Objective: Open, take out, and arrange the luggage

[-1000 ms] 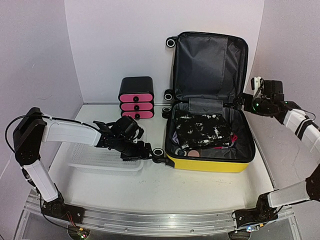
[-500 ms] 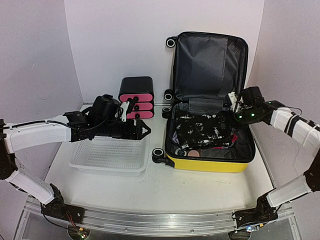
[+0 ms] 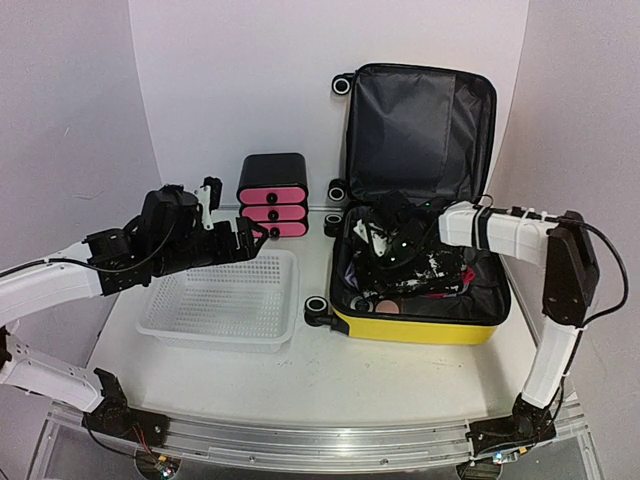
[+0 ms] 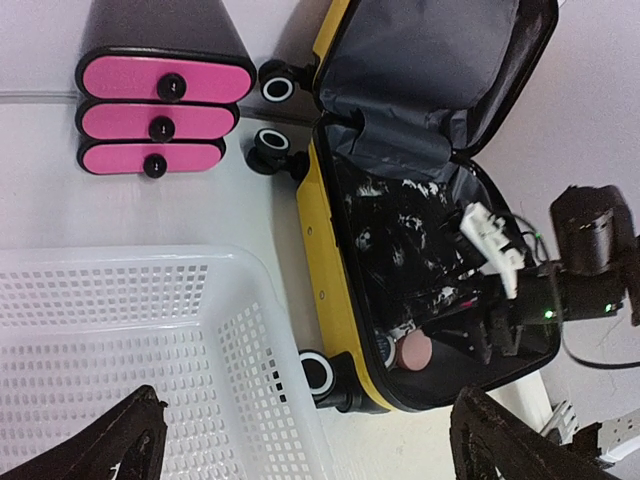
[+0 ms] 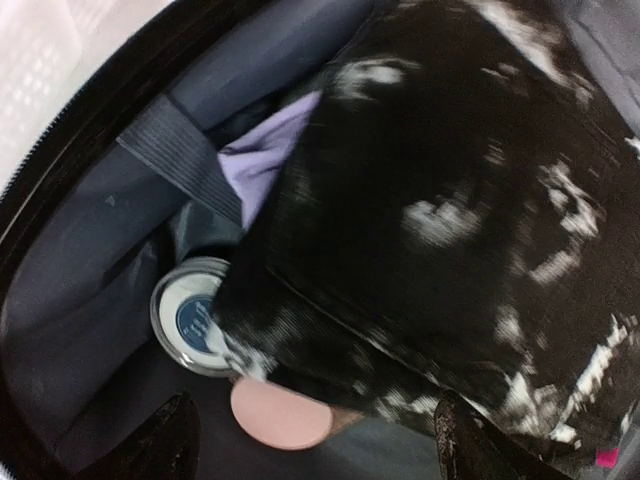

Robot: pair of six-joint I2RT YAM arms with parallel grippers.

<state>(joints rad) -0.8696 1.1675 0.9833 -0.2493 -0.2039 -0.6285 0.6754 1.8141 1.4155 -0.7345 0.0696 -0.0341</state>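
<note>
Tabletop (image 3: 300,385) in white carries everything, with pale walls closing it in on three sides. Luggage (image 3: 420,329), a yellow hard-shell suitcase, sits on the right half and lies open. Its lid stands upright against the far wall and shows dark grey lining, and its base is only partly filled. One black wheel (image 3: 317,305) pokes out at the near left corner.

Left of the case, close to it, a white mesh basket (image 3: 210,340) rests flat on the tabletop. Beyond the basket, by the far wall, stands a small black drawer box (image 3: 272,195) with three pink fronts, each with a black knob.

Inside the case a black pouch with white blotches (image 5: 430,200) covers most of the base.

The left tool (image 3: 250,238) hangs above the basket's far edge, its fingers spread wide with nothing between them. The right arm reaches in from the right side, and its tool (image 3: 383,243) is low over the left part of the case's base. Its fingers are apart, one on either side of the pouch's edge. I can't make out whether they touch it.

A fold of lilac cloth (image 5: 265,160) peeks out from under the pouch beside a grey elastic strap. Next to it a round tin with a blue centre (image 5: 190,318) is partly tucked beneath the pouch, and a small pink disc (image 5: 278,412) lies just beside the tin.
</note>
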